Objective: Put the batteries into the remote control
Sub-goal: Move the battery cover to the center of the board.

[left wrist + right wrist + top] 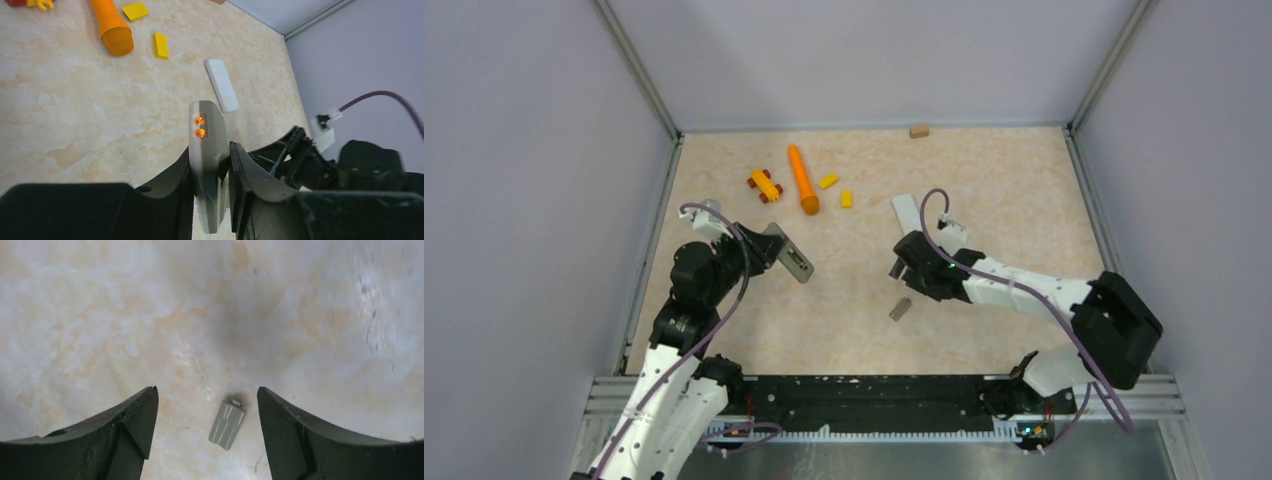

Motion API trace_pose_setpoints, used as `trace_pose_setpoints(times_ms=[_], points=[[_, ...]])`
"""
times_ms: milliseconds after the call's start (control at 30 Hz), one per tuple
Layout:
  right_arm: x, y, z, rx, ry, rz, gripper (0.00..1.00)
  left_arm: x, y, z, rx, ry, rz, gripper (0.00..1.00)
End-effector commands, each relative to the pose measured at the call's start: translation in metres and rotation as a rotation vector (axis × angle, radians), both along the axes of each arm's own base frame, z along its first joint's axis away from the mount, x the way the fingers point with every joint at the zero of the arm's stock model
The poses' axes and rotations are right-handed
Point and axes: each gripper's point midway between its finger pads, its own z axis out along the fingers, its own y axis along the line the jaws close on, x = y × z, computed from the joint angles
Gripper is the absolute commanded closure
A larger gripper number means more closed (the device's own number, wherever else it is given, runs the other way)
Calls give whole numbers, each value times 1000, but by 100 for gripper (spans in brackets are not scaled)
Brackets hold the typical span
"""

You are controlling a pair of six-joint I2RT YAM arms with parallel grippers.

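My left gripper [769, 250] [212, 167] is shut on a grey remote [792, 256] [206, 135] and holds it edge-on above the table; two small orange spots show near its far end. My right gripper [902, 265] [206, 392] is open and empty, hovering over a small grey battery cover [900, 309] [226, 424] that lies flat on the table between its fingers. A white remote [906, 212] [222, 85] lies on the table beyond the right gripper. Batteries show in the grey remote's open compartment.
An orange microphone-shaped toy [802, 180] [112, 27], two yellow blocks [828, 181] [160, 45], a red-and-yellow toy [764, 185] and a small brown block [919, 131] lie at the back. Walls enclose the table [984, 180] on three sides.
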Motion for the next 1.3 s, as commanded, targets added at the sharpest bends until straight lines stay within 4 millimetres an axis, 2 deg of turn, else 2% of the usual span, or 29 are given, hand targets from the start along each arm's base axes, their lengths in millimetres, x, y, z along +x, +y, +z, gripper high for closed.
trace_pose_setpoints(times_ms=[0,100,167,267,333,367,400,500,800,1067,1267], points=[[39,4,60,-139,-330,536,27,6,4,26,25,-76,13,100],[44,9,74,-246,-434,800,31,6,3,26,37,-71,5,100],[50,11,76,-322,-444,896,40,7,3,27,42,-67,2,100],[51,25,70,-333,-388,1026,51,8,3,29,55,-66,0,100],[47,37,55,-287,-302,1084,54,8,3,31,60,-64,2,100],[45,44,50,-256,-254,1111,58,8,4,30,61,-62,3,100],[37,47,31,-227,-171,1140,66,8,4,30,61,-59,4,100],[30,47,7,-196,-80,1111,74,8,4,27,61,-50,3,100],[3,38,-25,-153,82,1119,84,8,4,22,60,-39,3,100],[-27,0,-38,-226,265,1109,85,11,2,26,46,-50,4,100],[-49,-6,-36,-171,297,1131,84,13,1,20,44,-36,-3,100]])
